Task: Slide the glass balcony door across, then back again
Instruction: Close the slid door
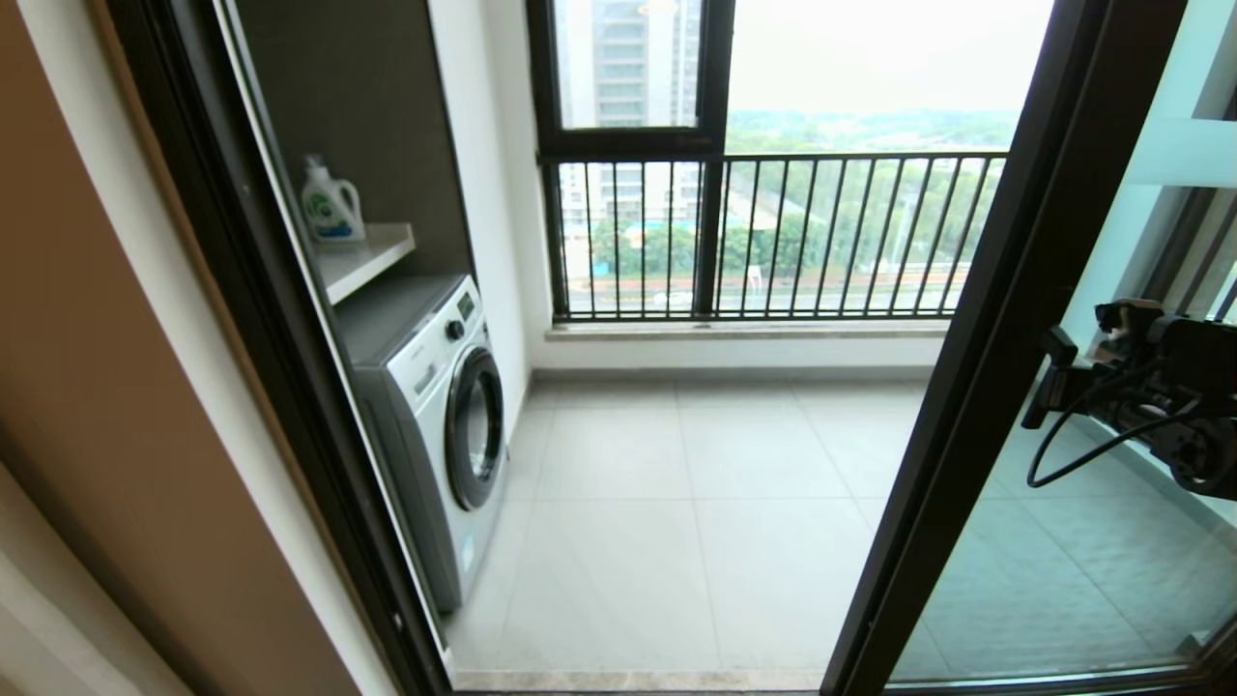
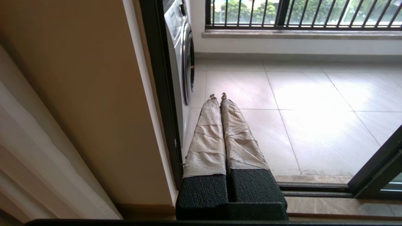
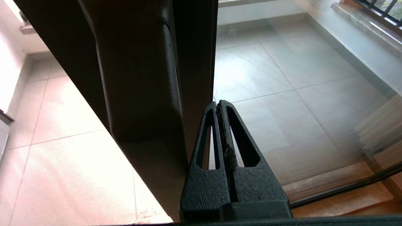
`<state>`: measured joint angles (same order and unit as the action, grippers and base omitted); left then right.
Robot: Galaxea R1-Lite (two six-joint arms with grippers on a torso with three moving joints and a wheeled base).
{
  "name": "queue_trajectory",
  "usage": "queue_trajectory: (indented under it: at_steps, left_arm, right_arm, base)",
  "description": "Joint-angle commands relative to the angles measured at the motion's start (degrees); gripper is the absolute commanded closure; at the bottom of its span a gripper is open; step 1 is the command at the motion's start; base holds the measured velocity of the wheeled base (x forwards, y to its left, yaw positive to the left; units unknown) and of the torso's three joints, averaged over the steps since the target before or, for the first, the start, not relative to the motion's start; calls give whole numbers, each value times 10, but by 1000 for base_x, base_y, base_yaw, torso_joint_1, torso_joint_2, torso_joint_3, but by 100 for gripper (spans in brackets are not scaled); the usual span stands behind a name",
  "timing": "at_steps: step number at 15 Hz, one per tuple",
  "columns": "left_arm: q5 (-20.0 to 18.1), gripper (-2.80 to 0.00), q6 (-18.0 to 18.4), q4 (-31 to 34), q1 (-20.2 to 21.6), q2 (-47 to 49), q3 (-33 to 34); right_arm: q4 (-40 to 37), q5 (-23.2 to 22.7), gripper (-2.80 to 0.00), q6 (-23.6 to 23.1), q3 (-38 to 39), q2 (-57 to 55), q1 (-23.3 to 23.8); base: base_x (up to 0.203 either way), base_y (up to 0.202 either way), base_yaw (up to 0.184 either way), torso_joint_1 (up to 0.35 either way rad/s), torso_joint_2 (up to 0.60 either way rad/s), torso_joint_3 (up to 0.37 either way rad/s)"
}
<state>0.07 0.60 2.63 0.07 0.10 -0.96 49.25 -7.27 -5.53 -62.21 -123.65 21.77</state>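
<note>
The glass balcony door (image 1: 976, 387) stands at the right of the doorway, with its dark frame slanting down the head view and a pale frosted band (image 1: 1184, 150) high on the glass. Its dark bar handle (image 3: 138, 78) is at the upper left of the right wrist view. My right gripper (image 3: 219, 102) is shut with nothing in it, and its tips lie against the frame just beside the handle; it also shows in the head view (image 1: 1049, 382). My left gripper (image 2: 218, 95), with tape-wrapped fingers, is shut and empty, low by the left door jamb (image 2: 160, 94). The door's bottom corner (image 2: 377, 166) shows there too.
Through the open doorway lies the tiled balcony floor (image 1: 696, 483). A white washing machine (image 1: 440, 416) stands at the left under a shelf with a detergent bottle (image 1: 330, 203). The black-railed outer window (image 1: 773, 237) closes the far side. The floor track (image 2: 314, 190) runs along the threshold.
</note>
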Motion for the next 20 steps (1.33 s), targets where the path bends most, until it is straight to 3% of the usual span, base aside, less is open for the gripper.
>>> queue_trajectory:
  at_steps: [1, 5, 20]
  left_arm:
    - [0, 0, 1, 0, 0, 0, 0]
    - [0, 0, 0, 0, 0, 1, 0]
    - [0, 0, 0, 0, 0, 1, 0]
  right_arm:
    - [4, -1, 0, -1, 6, 1, -11]
    - [33, 22, 0, -1, 21, -1, -39]
    - [42, 37, 0, -1, 23, 5, -78]
  base:
    - [0, 0, 0, 0, 0, 0]
    - [0, 0, 0, 0, 0, 0]
    - [0, 0, 0, 0, 0, 0]
